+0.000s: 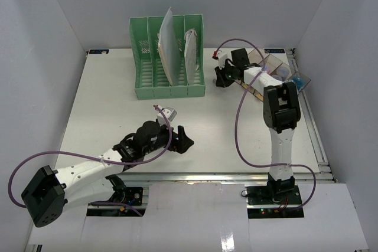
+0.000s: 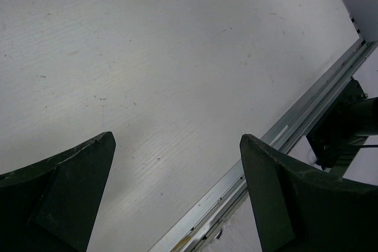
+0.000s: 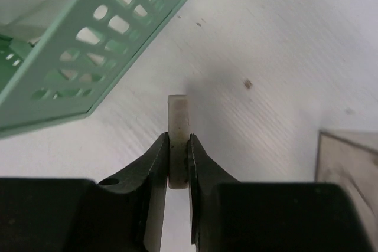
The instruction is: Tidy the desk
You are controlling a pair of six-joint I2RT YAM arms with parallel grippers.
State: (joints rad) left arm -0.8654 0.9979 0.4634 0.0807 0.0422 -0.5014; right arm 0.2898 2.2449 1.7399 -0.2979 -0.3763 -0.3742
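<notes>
My right gripper [image 3: 177, 146] pinches a small white block [image 3: 178, 116], eraser-like, on the far side between the green file rack [image 3: 88, 45] and the clear brown tray [image 3: 348, 163]. I'd guess it's headed for the tray. Left gripper [image 2: 177, 140] is spread wide and empty, raised by the near metal rail [image 2: 283, 137], out of the way. The desk [image 1: 118, 104] is a big flat white top under everything, faintly specked.
</notes>
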